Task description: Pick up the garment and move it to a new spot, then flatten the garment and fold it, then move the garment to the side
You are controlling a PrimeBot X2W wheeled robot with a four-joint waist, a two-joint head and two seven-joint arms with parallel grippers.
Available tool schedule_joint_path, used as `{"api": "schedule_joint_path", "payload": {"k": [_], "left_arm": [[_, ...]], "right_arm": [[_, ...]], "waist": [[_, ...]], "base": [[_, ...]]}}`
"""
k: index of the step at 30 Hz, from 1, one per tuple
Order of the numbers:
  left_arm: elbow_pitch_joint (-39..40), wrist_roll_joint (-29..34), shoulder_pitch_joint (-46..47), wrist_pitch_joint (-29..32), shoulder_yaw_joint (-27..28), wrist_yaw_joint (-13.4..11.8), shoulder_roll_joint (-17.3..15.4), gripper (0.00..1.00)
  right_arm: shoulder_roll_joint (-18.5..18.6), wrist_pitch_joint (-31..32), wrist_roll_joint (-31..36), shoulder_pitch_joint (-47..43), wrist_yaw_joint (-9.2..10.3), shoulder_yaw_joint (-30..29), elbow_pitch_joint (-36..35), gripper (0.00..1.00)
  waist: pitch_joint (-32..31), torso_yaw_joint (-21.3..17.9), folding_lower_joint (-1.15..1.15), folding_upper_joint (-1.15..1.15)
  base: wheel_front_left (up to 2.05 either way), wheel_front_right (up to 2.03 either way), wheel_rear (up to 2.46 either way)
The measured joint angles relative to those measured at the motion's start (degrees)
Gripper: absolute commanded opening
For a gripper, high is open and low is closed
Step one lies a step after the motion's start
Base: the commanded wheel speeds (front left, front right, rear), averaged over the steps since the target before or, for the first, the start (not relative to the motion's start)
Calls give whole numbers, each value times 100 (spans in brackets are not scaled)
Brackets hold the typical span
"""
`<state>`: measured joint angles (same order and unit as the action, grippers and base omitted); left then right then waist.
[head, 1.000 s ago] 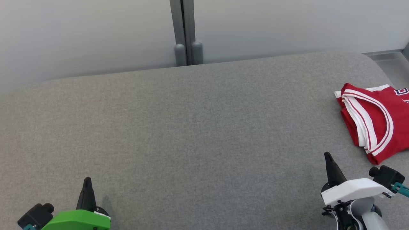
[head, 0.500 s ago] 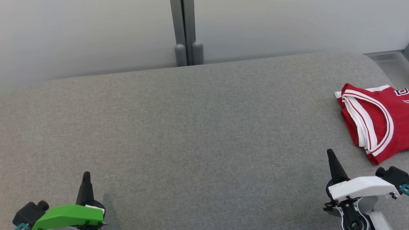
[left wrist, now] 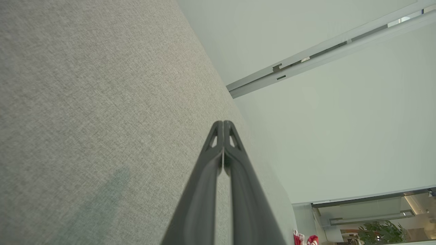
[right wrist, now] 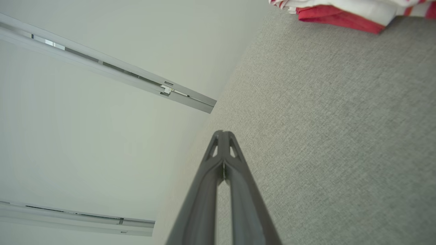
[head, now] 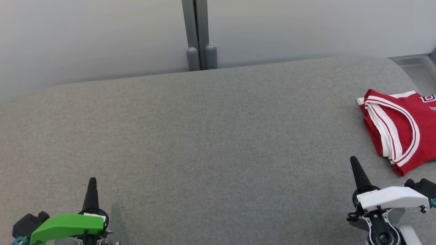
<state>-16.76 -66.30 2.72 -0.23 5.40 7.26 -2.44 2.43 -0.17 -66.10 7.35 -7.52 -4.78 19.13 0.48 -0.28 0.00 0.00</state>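
**L gripper [head: 92, 181] + R gripper [head: 354, 160] closed, empty; jersey [head: 400, 129] folded off to R**

L gripper: fingers pressed tip to tip, nothing betw them, over bare grey pad [head: 211, 136]. R gripper: same, fingers flat together, no hold on anything.

Jersey is red w/ white trim and lies folded on the pad, ahead of R gripper and to its right. Near it, not touching. Well apart from L gripper, far to its right.

R wrist cam: jersey edge beyond the fingertips, off to one side, grey pad betw them. L wrist cam: red scrap low beside the fingers, too small to ID.

Grey post [head: 199, 37] on the wall, ahead of and betw both grippers.
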Motion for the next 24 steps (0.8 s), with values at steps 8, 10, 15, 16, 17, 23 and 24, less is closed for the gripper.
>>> {"api": "schedule_joint_path", "payload": {"k": [8,10,15,16,17,23,24], "left_arm": [[42,-446,43,115,14,0,-1,0],[55,-547,55,145,18,0,-2,0],[79,-806,85,205,27,0,-3,0],[89,-857,101,219,30,0,-3,0],[94,-893,114,226,31,0,-3,0],[124,-1194,137,318,43,2,-5,0],[130,-1229,142,320,44,2,-5,0]], "right_arm": [[7,116,-437,-21,0,-27,-84,0],[8,135,-556,-27,0,-34,-103,0],[11,215,-803,-36,0,-51,-153,0],[11,220,-860,-36,0,-53,-163,0],[12,226,-901,-37,0,-55,-170,0],[14,300,-1200,-41,0,-74,-224,0],[15,323,-1239,-43,0,-77,-233,0]], "waist": [[-4,4,0,0],[-5,5,0,0],[-8,7,0,0],[-8,8,0,0],[-9,8,0,0],[-12,11,0,0],[-13,12,0,0]], "base": [[0,0,0],[0,0,0],[0,0,0],[0,0,0],[0,0,0],[0,0,0],[0,0,0]]}}
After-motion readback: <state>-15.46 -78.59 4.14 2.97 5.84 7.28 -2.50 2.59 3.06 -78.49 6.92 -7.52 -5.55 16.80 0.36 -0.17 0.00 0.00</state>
